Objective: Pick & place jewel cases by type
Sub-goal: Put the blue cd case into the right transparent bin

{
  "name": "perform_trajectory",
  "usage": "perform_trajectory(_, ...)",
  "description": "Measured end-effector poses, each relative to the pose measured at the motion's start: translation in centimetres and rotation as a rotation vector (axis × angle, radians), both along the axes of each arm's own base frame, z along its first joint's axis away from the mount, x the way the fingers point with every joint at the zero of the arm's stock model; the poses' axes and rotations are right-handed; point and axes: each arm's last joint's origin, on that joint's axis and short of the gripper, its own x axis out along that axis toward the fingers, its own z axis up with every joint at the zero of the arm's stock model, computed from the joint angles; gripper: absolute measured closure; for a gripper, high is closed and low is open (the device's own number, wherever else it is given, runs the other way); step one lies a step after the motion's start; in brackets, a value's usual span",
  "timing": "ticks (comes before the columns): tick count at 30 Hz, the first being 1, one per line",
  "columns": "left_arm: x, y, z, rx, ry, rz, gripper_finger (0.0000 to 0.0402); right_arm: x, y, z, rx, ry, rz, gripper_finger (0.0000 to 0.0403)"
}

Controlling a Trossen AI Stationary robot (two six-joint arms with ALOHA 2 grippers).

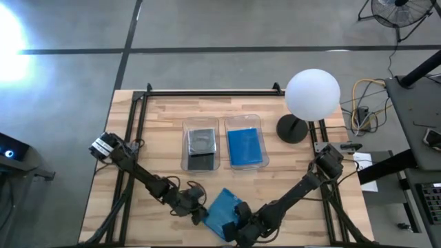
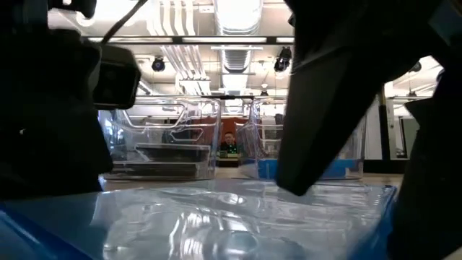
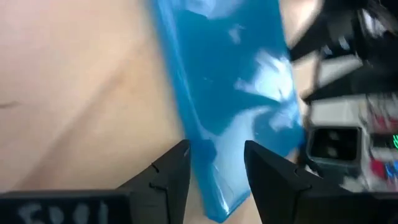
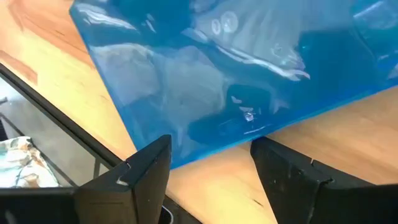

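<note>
One bright blue jewel case (image 1: 222, 209) with a clear cover lies near the table's near edge, between my two grippers. It fills the foreground of the low view (image 2: 238, 217). My left gripper (image 3: 216, 163) is open at the case's left corner: one finger stands beside the edge and the other over the face. My right gripper (image 4: 210, 158) is partly shut at the case's right side (image 1: 240, 215), its fingers spread along one edge. Dark cases (image 1: 201, 150) lie in the left bin and blue cases (image 1: 246, 147) in the right bin. My left gripper straddles the case's corner (image 3: 214, 186) from above and from the table's left; I cannot tell whether either finger touches it. My right gripper comes slanting from the table's right. In the low view a fingertip (image 2: 292, 184) seems to meet the clear cover; I cannot tell for sure.
Two clear rectangular bins (image 1: 185, 141) (image 1: 264, 138) stand side by side mid-table. A lamp with a white globe (image 1: 312, 93) and a round black base (image 1: 292, 129) stands at the far right. The table's near edge (image 4: 68, 118) is just beside the case. A person shows far behind the bins (image 2: 229, 142).
</note>
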Motion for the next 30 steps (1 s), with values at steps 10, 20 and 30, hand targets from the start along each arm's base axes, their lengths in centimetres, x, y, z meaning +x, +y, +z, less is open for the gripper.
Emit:
perform_trajectory(10, -0.4, -0.2, -0.8, 0.031, 0.058, 0.044, 0.0268, 0.0, -0.1, -0.4, 0.002, -0.016, 0.031, 0.0179)
perform_trajectory(20, -0.5, 0.3, -1.2, 0.037, 0.121, 0.041, 0.0268, -0.1, -0.1, -0.8, 0.023, -0.013, 0.046, 0.0179)
perform_trajectory(30, -0.1, 1.1, -1.4, -0.012, 0.159, 0.010, 0.0268, 0.1, -0.2, -1.2, 0.029, -0.070, 0.071, 0.0179)
